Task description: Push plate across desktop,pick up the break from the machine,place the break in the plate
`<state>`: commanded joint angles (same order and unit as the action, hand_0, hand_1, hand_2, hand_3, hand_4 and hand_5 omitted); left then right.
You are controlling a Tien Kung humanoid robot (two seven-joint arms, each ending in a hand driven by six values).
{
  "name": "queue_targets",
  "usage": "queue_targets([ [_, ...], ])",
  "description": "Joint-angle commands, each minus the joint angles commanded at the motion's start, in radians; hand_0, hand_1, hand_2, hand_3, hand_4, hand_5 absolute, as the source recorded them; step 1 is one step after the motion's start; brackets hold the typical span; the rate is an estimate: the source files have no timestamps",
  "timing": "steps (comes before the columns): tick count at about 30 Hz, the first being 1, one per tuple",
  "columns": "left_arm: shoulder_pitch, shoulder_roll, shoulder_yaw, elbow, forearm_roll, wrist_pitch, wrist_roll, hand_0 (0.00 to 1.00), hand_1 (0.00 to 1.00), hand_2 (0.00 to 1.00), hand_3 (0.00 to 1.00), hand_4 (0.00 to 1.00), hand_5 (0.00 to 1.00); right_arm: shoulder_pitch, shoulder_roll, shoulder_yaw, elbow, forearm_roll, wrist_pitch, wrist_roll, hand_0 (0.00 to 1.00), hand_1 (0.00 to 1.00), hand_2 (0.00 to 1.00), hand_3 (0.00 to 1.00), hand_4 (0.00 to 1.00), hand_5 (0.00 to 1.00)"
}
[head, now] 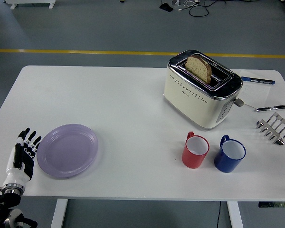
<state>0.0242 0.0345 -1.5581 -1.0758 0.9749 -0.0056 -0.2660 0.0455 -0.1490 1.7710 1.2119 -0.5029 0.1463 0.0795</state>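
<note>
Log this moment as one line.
left hand: open, at plate's left edge | plate: front-left of table | bread: in toaster slot | right hand: not in view

Matt white tabletop; smooth lilac plate with a soft sheen; toaster of glossy cream enamel under mirror-bright chrome; porous, crusty bread.
</note>
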Motion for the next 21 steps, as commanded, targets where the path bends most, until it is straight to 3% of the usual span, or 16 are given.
queue_targets([
  [21,-0.009,0.002,0.052,0.005,-0.040,-0.026,0.002,0.905,0.903,0.958,0.974,0.540,0.998,0.001,0.004,-0.006,-0.004,-0.001,0.000,0.000,0.723,0.660,0.672,0.685,0.570,0.610],
])
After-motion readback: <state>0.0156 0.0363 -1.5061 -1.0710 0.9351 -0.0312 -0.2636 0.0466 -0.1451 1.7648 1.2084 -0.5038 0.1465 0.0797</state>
